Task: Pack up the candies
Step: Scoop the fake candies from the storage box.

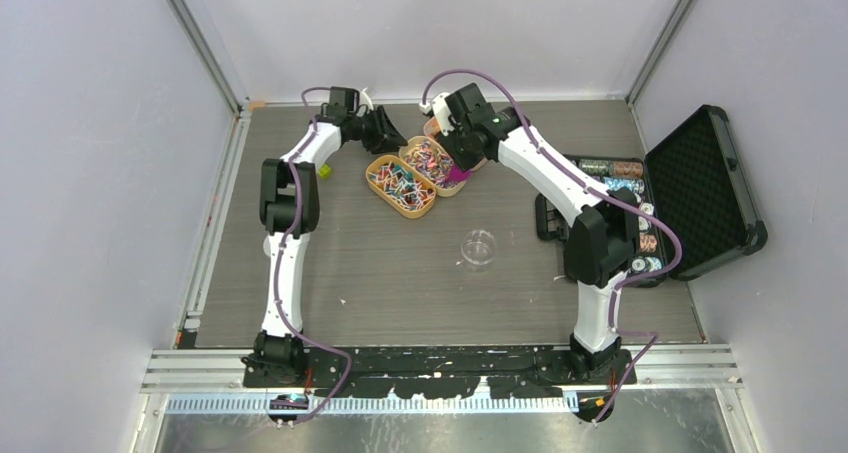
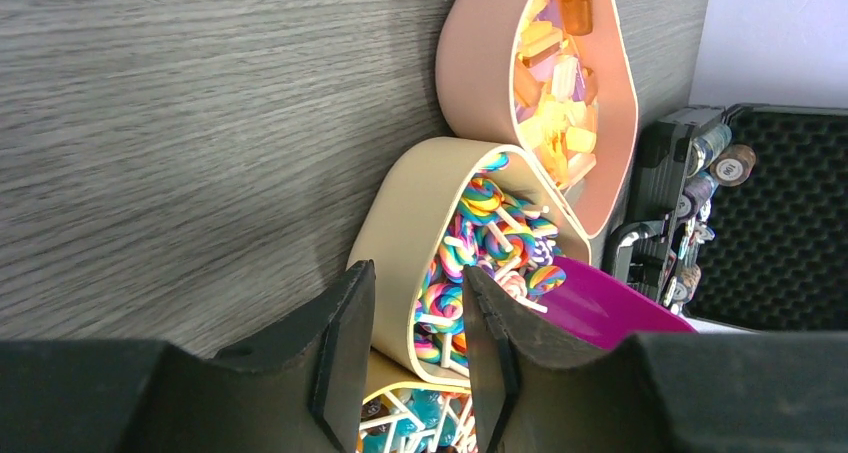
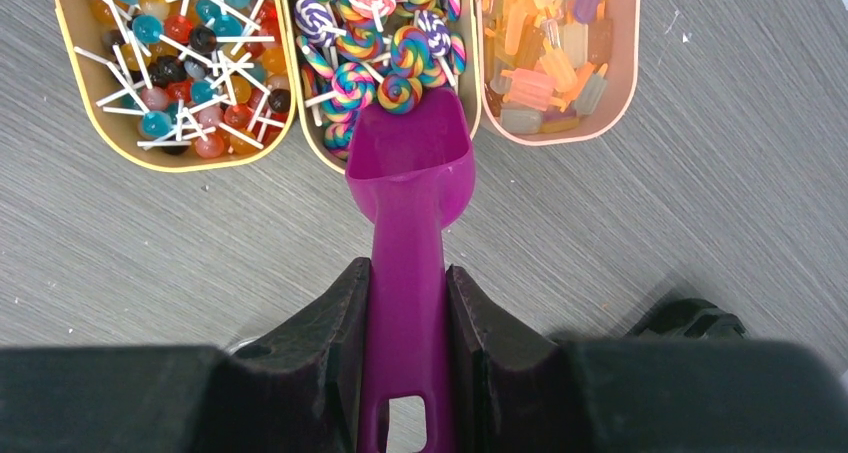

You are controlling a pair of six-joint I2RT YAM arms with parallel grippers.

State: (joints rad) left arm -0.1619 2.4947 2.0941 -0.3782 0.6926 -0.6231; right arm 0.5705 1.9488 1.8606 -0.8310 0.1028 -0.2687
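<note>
- Candies (image 3: pixel 385 48): tiny swirl lollipops on thin sticks, heaped in the middle tray (image 2: pixel 400 213) of three, close to the table's (image 3: pixel 650 273) far edge, about mid-width.
- Probably light, hard and loose, with sticks interlocked; too small to pinch singly, so better scooped than grabbed. Sticks likely snappable, so no ramming.
- Right gripper (image 3: pixel 408 278): clamped on the handle of the magenta scoop (image 3: pixel 410 168), close behind the bowl.
- Scoop mouth over the tray's near rim, lip touching the nearest lollipops; nothing visible inside the bowl yet.
- Left gripper (image 2: pixel 418 273): jaws apart, straddling the same tray's end wall, one finger outside, one over the candies; not seen pinched on it.
- Candies just ahead of the right claw, between and just beyond the left fingers.
</note>
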